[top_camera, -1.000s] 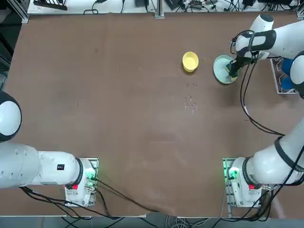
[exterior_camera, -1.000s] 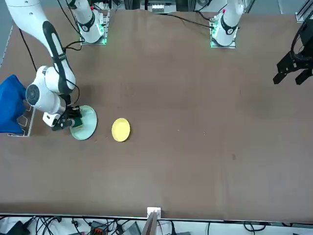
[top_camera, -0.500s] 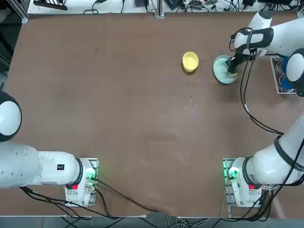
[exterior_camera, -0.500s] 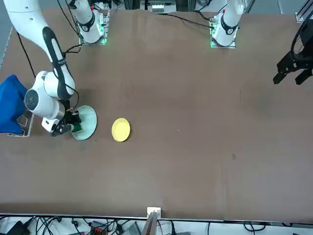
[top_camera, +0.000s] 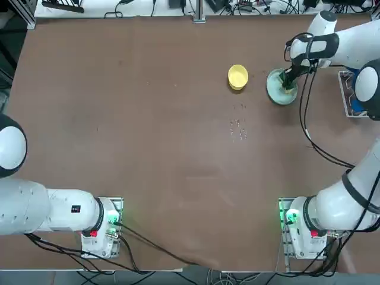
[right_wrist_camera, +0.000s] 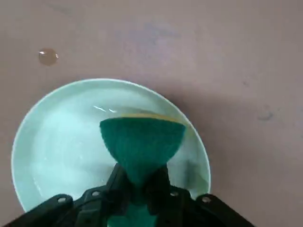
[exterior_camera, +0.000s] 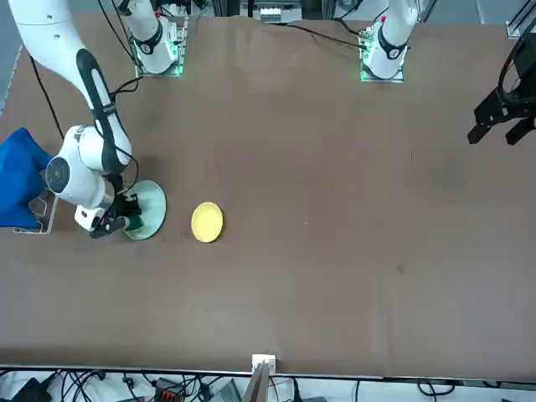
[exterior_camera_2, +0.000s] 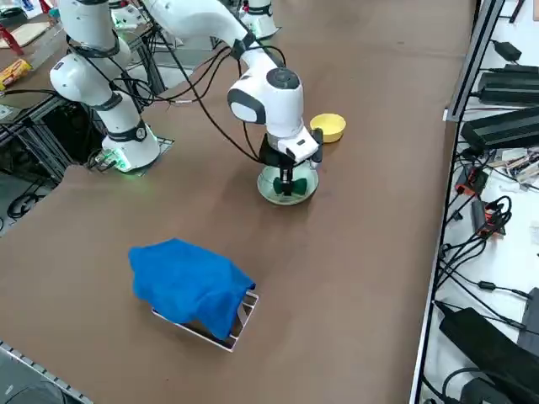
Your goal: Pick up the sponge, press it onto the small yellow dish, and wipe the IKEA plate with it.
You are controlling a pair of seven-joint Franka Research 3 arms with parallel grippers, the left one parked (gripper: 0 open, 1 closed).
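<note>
The sponge [right_wrist_camera: 142,139] is being pinched between the 2 fingers of the right pincer [right_wrist_camera: 139,182], its green scouring face turned toward the wrist camera and a thin yellow edge showing at its far end. The pincer is clenching the sponge hard enough to squeeze it narrow at the grip. The sponge is sitting down inside the IKEA plate [right_wrist_camera: 52,142], on the side of the plate away from the small yellow dish [top_camera: 238,76]. In the overhead view the right pincer [top_camera: 288,82] is reaching down over the IKEA plate [top_camera: 275,91] near the far right of the tabletop [top_camera: 148,130]. The small yellow dish is lying just beside the plate, apart from it. A blue cloth [exterior_camera_2: 189,284] is draping over a rack near the tabletop's right edge.
</note>
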